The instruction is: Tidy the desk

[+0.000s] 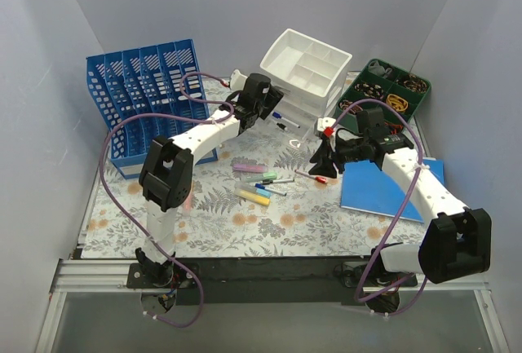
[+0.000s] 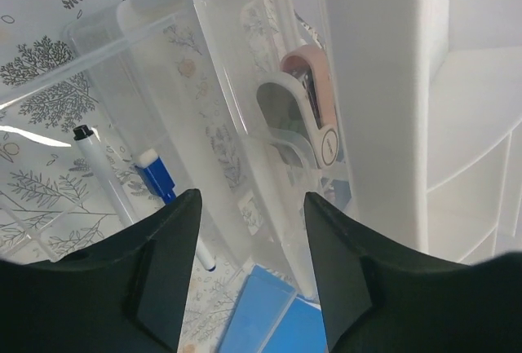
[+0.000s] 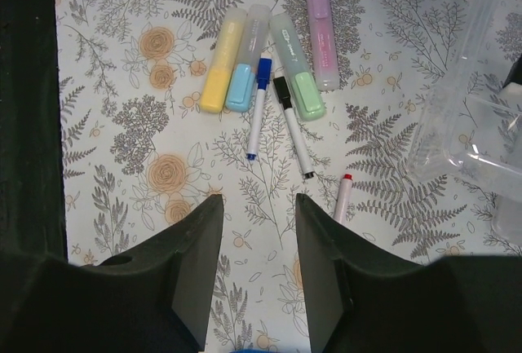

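Note:
The desk [image 1: 245, 231] has a fern-and-flower print. On its middle lie purple [image 1: 249, 167], green [image 1: 269, 177], yellow [image 1: 253, 198] and blue highlighters, with thin markers beside them. My right gripper [image 1: 322, 169] hovers open and empty over bare desk [image 3: 122, 84], just short of a blue-capped marker [image 3: 257, 108], a black-capped marker [image 3: 292, 125] and a red-tipped marker [image 3: 342, 194]. My left gripper [image 1: 272, 110] is open and empty [image 2: 251, 206], facing the clear drawers [image 2: 245, 125] of the white organizer [image 1: 306, 68]. A pink-and-white item [image 2: 314, 100] lies in one drawer.
A blue file rack [image 1: 151, 96] stands back left. A green tray [image 1: 387, 92] of small items stands back right. A blue notebook [image 1: 391, 190] lies at the right under my right arm. Two markers [image 2: 102, 174] lie in an open clear drawer. White walls enclose the desk.

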Motion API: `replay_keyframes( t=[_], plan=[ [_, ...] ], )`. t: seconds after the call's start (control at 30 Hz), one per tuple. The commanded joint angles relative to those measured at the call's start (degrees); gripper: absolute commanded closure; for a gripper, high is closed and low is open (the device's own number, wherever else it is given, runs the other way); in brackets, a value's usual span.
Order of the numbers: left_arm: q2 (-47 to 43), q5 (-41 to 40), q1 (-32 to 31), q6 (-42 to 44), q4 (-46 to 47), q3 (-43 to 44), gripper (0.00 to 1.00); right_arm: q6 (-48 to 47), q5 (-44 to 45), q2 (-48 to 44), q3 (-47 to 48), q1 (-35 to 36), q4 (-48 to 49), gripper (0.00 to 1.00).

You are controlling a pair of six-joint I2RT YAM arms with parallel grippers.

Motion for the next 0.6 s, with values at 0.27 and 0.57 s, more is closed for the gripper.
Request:
replay_keyframes(
  t=[0.27,0.57],
  plan=[
    [-27.5,2.9,0.2,22.4,13.6,-21.5,0.28,-0.1,8.3,0.3,-1.8,-1.6,2.4,0.5],
    [-48.0,24.7,0.2,50.8,17.8,-42.8,0.02,0.0,22.6,2.2,-6.4,1.7,11.0,0.48]
  ],
)
